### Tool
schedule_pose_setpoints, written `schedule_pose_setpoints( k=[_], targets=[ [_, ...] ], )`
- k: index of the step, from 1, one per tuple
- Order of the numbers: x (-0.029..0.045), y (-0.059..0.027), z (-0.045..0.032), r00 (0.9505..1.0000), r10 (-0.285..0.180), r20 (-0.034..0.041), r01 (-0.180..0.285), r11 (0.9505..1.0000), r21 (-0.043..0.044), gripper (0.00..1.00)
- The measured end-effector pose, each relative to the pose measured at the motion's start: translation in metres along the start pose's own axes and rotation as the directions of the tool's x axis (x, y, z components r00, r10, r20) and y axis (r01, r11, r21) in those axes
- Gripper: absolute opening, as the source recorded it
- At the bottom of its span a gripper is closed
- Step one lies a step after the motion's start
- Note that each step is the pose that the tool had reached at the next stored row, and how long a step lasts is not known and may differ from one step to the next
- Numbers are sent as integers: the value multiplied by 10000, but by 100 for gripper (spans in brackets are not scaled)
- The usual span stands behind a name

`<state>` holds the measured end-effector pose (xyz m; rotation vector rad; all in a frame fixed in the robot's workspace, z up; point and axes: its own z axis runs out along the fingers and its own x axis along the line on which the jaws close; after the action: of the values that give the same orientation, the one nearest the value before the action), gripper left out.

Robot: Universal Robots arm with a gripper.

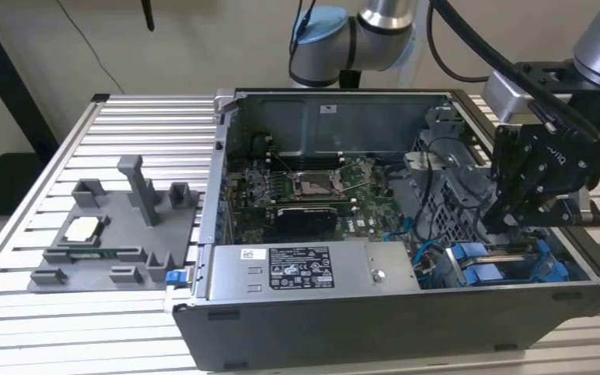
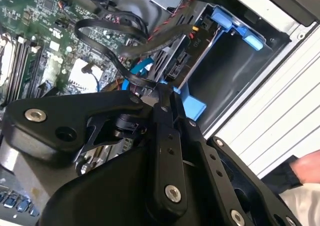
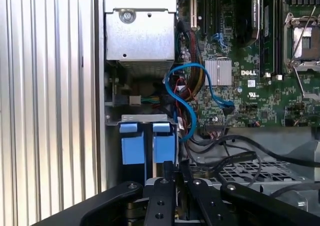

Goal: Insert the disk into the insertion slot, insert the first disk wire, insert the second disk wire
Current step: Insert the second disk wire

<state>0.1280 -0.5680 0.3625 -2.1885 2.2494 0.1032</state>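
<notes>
Open computer case [image 1: 279, 328] sits on the slatted worktop [image 1: 144, 117]. The end effector [image 1: 530, 215] is lowered into the case corner at the exterior view's right, over the insertion slot [image 1: 508, 266]. The disk [image 3: 145, 148], in its blue frame, is seated in that bay. The end effector's links are drawn together; what they pinch I cannot tell. A blue cable [image 3: 182, 98] loops nearby.

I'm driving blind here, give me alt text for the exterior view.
The gripper is lowered inside the open computer case at the exterior view's right, just above the blue-framed disk in the slot. A grey fixture tray sits on the slatted table to the left.
</notes>
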Motion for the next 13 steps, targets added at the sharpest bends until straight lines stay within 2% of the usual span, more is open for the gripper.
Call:
schedule_pose_setpoints(
  k=[9, 13],
  targets=[
    [11, -109, 88, 10000, -2, 0, 2, 10000, 19, 16],
    [11, -115, 90, 10000, -2, -1, 2, 10000, 23, 16]
  ],
)
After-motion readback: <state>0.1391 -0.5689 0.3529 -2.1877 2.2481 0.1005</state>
